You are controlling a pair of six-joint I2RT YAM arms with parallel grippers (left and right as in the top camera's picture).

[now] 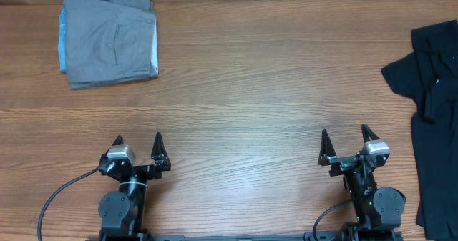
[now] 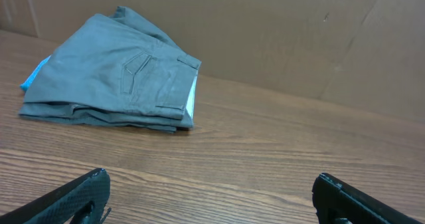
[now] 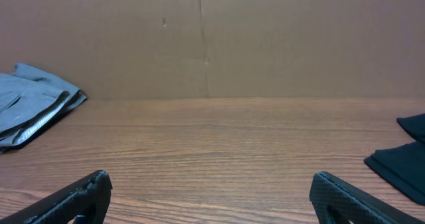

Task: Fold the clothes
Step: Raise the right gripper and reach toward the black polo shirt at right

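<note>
The right gripper stands wide apart with nothing between its jaws, one dark tip in each lower corner. Bare wood-grain worktop stretches ahead to a brown cardboard wall. A folded grey garment lies at the far left. A black garment pokes in at the right edge.

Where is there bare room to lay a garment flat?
The middle of the table is bare, between the folded grey trousers far left, the black shirt at the right edge, and the left gripper and right gripper nearest. Crowded only at both garments.
</note>
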